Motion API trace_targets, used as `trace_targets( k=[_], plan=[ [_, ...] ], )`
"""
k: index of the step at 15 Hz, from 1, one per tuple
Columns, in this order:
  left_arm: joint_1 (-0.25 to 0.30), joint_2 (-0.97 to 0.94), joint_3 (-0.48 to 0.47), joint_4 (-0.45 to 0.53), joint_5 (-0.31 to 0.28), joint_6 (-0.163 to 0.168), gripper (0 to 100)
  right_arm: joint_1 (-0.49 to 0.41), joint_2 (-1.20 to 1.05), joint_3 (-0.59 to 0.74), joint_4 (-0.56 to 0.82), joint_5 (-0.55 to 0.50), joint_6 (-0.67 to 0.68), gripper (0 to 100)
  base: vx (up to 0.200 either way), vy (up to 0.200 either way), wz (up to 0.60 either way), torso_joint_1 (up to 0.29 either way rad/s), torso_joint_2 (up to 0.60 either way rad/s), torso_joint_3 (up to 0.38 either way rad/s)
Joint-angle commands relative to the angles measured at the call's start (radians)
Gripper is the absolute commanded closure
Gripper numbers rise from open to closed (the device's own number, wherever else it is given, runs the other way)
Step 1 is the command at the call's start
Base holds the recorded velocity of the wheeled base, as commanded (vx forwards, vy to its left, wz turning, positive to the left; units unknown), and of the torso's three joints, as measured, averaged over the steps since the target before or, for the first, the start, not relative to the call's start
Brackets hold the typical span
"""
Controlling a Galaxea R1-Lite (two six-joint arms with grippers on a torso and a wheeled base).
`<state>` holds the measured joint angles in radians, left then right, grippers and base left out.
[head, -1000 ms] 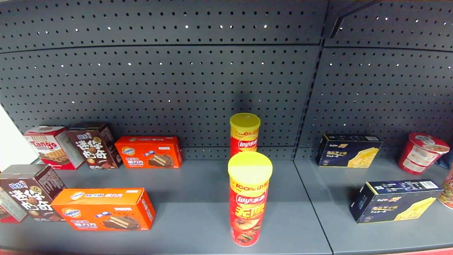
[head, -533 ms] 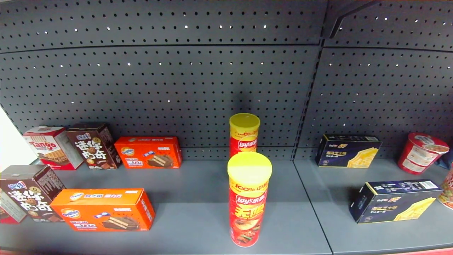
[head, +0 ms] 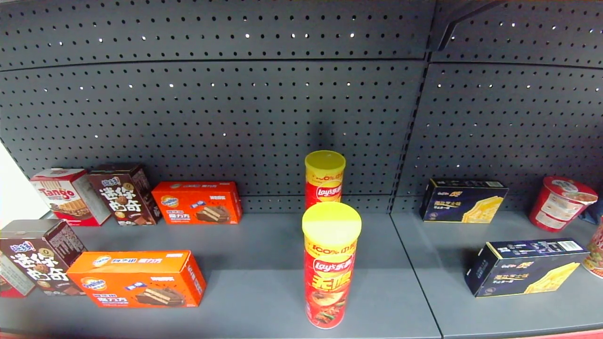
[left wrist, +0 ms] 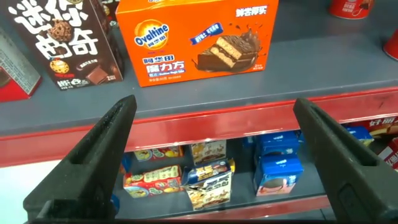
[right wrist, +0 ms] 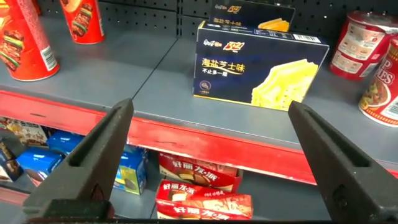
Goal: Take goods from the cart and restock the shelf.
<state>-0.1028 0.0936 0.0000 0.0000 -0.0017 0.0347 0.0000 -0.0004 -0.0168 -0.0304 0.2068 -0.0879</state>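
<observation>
In the head view, a front chip can point(head: 331, 263) and a rear chip can point(head: 324, 179) are seen upright on the shelf point(head: 264, 278), between an orange box point(head: 136, 278) and a dark blue box point(head: 525, 266).

In the left wrist view, the left claw point(left wrist: 214, 106) is spread wide and empty before the shelf's red edge, near the orange box.

In the right wrist view, the right claw point(right wrist: 211, 107) is likewise spread and empty, facing the dark blue box.

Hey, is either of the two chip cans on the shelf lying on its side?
No, the front chip can and the back chip can both stand upright on the shelf, yellow lids up.
</observation>
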Motion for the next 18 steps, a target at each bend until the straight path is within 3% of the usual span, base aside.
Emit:
trace_targets(
  k=[1,18],
  plan=[
    [0.000,0.001,0.000,0.000,0.000,0.001,0,0.000,0.000,0.000,0.001,0.000,-0.001,0,0.000,0.000,0.00,0.000,0.00,0.000],
    [0.000,0.003,0.000,0.000,0.000,-0.001,0,0.000,0.000,0.000,0.000,0.000,-0.021,0,0.000,0.000,0.07,0.000,0.00,0.001]
  ],
)
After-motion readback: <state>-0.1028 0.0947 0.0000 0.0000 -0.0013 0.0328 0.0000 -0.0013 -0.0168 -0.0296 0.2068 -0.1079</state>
